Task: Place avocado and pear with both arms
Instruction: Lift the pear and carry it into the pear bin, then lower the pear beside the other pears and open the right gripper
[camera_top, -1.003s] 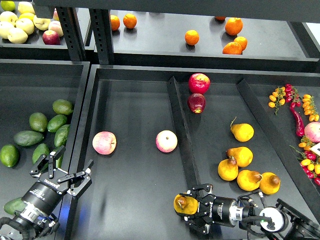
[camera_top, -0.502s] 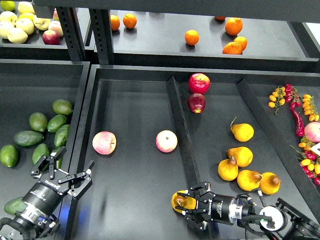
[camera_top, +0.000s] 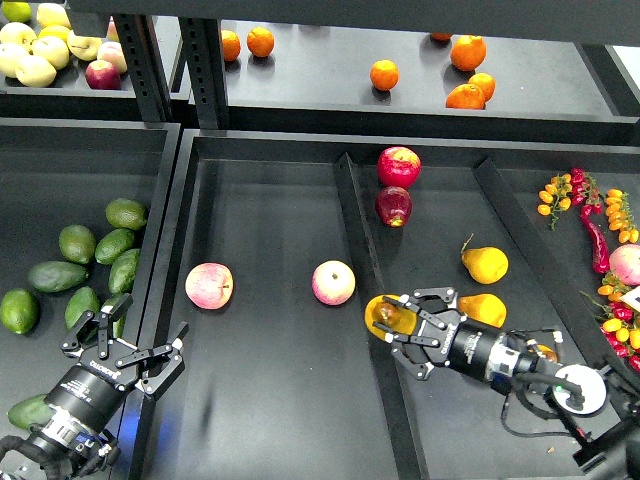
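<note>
Two black grippers sit in the lower part of the frame. At lower right, the right gripper (camera_top: 400, 320) has its fingers clamped around the pear (camera_top: 385, 314), a yellow-orange fruit with a brownish-red blotch. The pear is held over the raised black divider (camera_top: 365, 270) between the middle and right compartments of the tray, just right of a pink apple (camera_top: 333, 282). Its long axis cannot be made out, as the fingers cover much of it. Other yellow pears (camera_top: 485, 264) lie in the right compartment, some partly hidden behind the gripper. At lower left, the left gripper (camera_top: 125, 340) has its fingers spread and holds nothing. It hangs above the wall between the left bin and the middle compartment. Just beside its tips lies the avocado (camera_top: 82, 306), dark green, long axis running from lower left to upper right, partly hidden by a finger. More avocados (camera_top: 57, 276) lie scattered in the left bin, and a second pink apple (camera_top: 209, 286) rests in the middle compartment
</note>
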